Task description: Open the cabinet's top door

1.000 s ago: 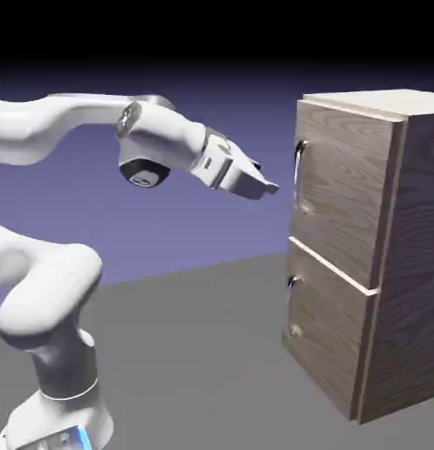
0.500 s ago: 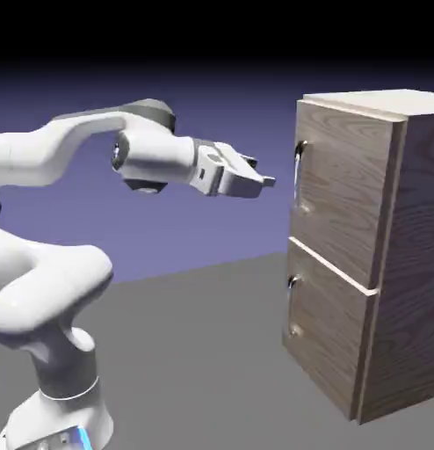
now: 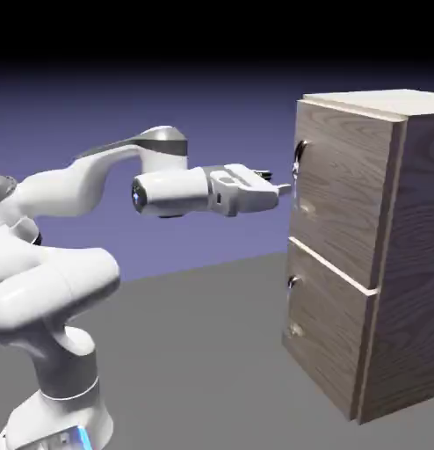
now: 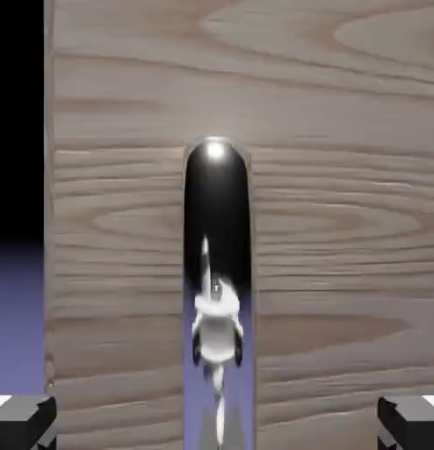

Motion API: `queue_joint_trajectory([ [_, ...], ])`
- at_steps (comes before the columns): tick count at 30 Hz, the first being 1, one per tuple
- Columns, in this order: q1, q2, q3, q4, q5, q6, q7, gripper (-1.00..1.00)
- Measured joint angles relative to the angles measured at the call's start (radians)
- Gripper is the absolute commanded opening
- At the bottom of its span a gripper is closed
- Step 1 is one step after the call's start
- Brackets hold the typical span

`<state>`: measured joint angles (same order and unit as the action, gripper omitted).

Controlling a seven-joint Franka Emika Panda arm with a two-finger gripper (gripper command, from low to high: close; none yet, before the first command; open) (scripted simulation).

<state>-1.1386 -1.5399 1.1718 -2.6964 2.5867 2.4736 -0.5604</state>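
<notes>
Alignment of the gripper (image 3: 285, 187) with the curved silver bar handle (image 3: 298, 163) is what the coming move turns on. In the exterior view the hand lies level, pointing toward three o'clock at the cabinet (image 3: 370, 255), with its fingertips just beside the handle on the top door (image 3: 339, 198); from this angle I cannot tell whether they touch it. The handle sits at about one o'clock from the tips, near the door's edge closest to the arm, and the small knob (image 3: 306, 209) lies below it at about five o'clock.

In the hand view the handle (image 4: 217, 290) fills the middle as a shiny bar whose long axis runs from twelve to six o'clock. The two grey fingertips (image 4: 23, 420) sit at the bottom corners, at about seven and five o'clock, so the jaws stand wide apart and straddle the bar across its narrow width. Nothing is held between them.

The top door looks shut, flush with the cabinet front, with the shorter lower door (image 3: 330, 334) beneath it also closed. Judging from this, the step in hand is the final approach: the jaws likely need to advance a little around the bar, close across it, then pull back toward nine o'clock in the exterior view.
</notes>
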Motion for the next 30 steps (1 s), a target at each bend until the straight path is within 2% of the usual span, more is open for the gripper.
queue_joint_trajectory([
  [2, -0.071, 0.015, 0.021, 0.056, 0.029, -0.016, -0.008, 0.00],
  [3, -0.097, 0.021, 0.029, 0.076, 0.040, -0.021, -0.011, -1.00],
  [5, -0.097, 0.021, 0.029, 0.076, 0.040, -0.021, -0.011, -1.00],
  [17, -0.016, 0.058, -0.211, -0.211, -0.076, -0.544, -0.176, -1.00],
  [30, -0.212, 0.234, -0.500, -0.285, -0.393, -1.110, -0.367, -1.00],
])
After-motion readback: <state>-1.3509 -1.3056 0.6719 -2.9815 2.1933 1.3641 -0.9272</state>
